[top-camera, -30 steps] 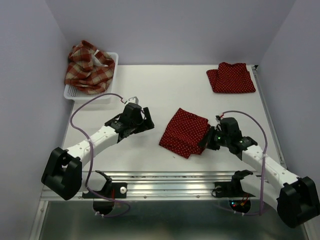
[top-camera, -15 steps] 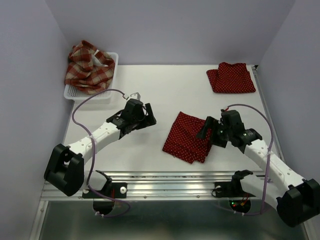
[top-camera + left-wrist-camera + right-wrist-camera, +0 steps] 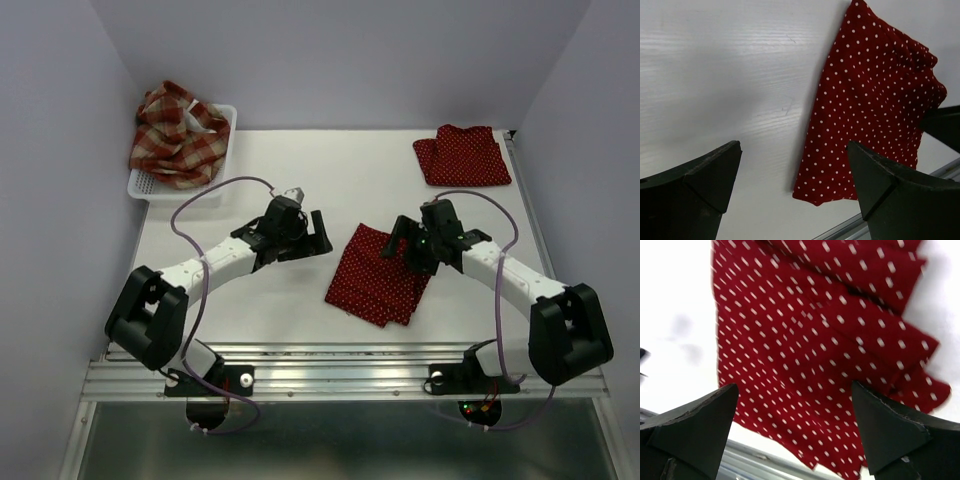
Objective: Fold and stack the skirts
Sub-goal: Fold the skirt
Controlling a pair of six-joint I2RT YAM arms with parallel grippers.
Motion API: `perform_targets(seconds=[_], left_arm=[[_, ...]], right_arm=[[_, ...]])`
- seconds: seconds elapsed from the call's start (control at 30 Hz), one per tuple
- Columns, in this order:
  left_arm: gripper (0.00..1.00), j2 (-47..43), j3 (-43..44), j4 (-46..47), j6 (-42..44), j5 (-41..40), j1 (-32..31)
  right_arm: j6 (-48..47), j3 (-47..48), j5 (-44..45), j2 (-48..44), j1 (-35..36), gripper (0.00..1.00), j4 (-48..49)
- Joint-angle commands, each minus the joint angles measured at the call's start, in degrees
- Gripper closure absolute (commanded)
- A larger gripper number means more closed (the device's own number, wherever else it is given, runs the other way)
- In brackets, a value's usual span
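A dark red polka-dot skirt [image 3: 375, 275] lies folded flat near the table's front centre; it also shows in the left wrist view [image 3: 875, 100] and the right wrist view [image 3: 815, 340]. My left gripper [image 3: 316, 236] [image 3: 793, 150] stands open just left of it, with bare table between its fingers. My right gripper [image 3: 402, 244] [image 3: 794, 387] hangs open over the skirt's far right corner, holding nothing. Another folded polka-dot skirt [image 3: 462, 155] lies at the back right. The plaid skirt [image 3: 178, 135] is bunched in the basket.
The white mesh basket [image 3: 146, 186] sits at the back left corner. A metal rail [image 3: 330, 365] runs along the table's front edge. Purple walls close in the left, back and right sides.
My right gripper opened, let go of the centre skirt's edge and moved back over its far right corner. The skirt settled flat. My left gripper moved right, toward the skirt.
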Motion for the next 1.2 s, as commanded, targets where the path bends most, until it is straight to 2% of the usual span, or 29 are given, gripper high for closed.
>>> perform_targets(seconds=[0.0, 0.3, 0.6, 0.73, 0.87, 1.03, 1.13, 1.17], left_arm=[[0.01, 0.9, -0.9, 3.3, 0.3, 3.6, -2.1], [0.01, 2.9, -2.3, 7.6, -1.7, 5.6, -6.6], [0.01, 3.7, -2.2, 7.7, -1.1, 6.0, -8.5], [0.01, 4.6, -1.9, 7.8, -0.3, 6.0, -10.0], [0.01, 4.3, -2.5, 7.5, -0.8, 6.1, -10.4], [0.01, -1.1, -3.3, 4.1, -1.3, -0.6, -10.1], [0.01, -5.5, -3.7, -0.2, -1.5, -4.1, -8.7], [0.01, -6.7, -4.4, -1.6, -1.5, -4.4, -8.0]], right_arm=[[0.4, 5.2, 2.1, 1.2, 0.4, 0.0, 9.0], [1.1, 6.5, 1.5, 7.0, 0.4, 0.0, 11.1], [2.7, 0.3, 7.4, 10.8, -0.6, 0.0, 8.6], [0.8, 0.2, 7.2, 12.8, -0.6, 0.0, 8.8], [-4.9, 3.3, 7.9, 17.3, -0.6, 0.0, 8.8], [-14.1, 13.1, 7.8, 27.0, -0.6, 0.0, 8.8], [-23.6, 23.5, 2.9, 36.0, -0.6, 0.0, 8.9], [-27.6, 30.0, 0.2, 38.5, -0.6, 0.0, 8.6]])
